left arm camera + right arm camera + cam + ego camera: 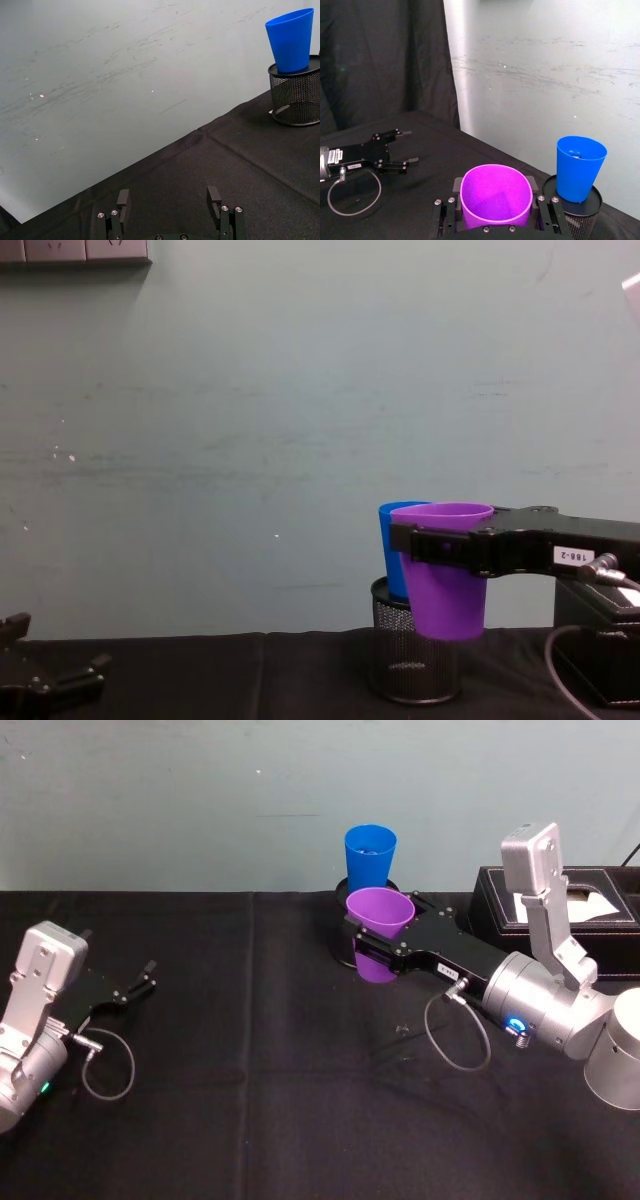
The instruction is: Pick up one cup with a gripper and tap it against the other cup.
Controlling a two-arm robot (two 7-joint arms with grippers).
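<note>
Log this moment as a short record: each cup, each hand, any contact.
purple cup: upright, held clear of the black table, clamped in the right hand
blue cup: upright on top of the mesh pen holder
contact: none seen; the right wrist view shows a gap between the cups
left hand: open, idle at the table's left side

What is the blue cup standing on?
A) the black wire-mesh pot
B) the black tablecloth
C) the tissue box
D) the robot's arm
A: the bright blue plastic tumbler stands on top of the black wire-mesh pen holder, while the right gripper holds the purple plastic tumbler in the air near it.
</note>
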